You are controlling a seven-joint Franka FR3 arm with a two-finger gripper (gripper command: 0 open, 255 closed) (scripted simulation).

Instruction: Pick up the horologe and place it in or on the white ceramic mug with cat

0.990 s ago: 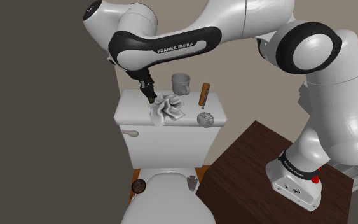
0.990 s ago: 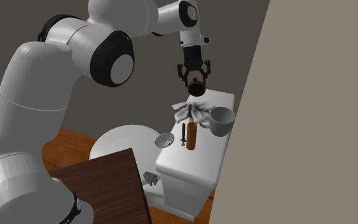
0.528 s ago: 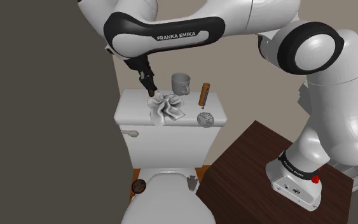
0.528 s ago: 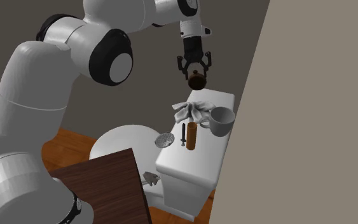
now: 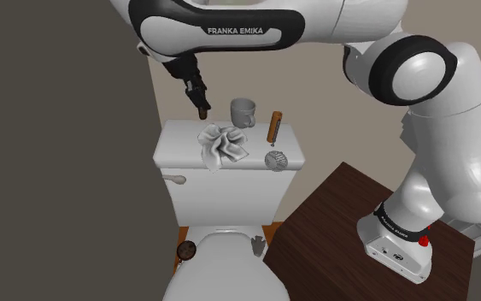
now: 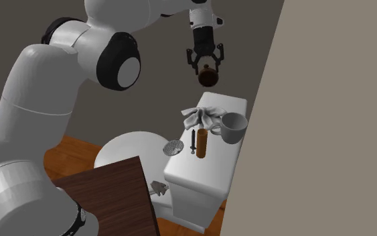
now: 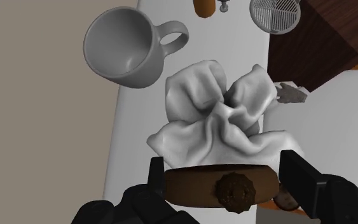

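now airborne: in the last second your claw (image 6: 207,72) has climbed from just above the crumpled cloth (image 5: 223,144) to well clear of the toilet tank's lid (image 5: 174,147). the horologe (image 7: 220,186), a brown round-faced piece, has gone up with it. the two black fingers (image 7: 155,173) pinch it by its ends, and nothing else touches it.

below, the mug (image 7: 123,48) stands upright and empty at the far edge of the lid. it is grey in these renders, with no cat to be made out. its handle is turned toward a brown-handled tool (image 5: 273,128) and a round strainer (image 5: 277,159) further along. the cloth lies just beside the mug, under the claw.

what the rise means for you: the pick looks done, and the lift looks high enough to pass over the cloth. what remains is the carry toward the shoulder view's right, until the horologe hangs over the mug's mouth, then a lowering and release. the piece looks nearly as wide as that mouth, so it may rest across the rim rather than drop in.
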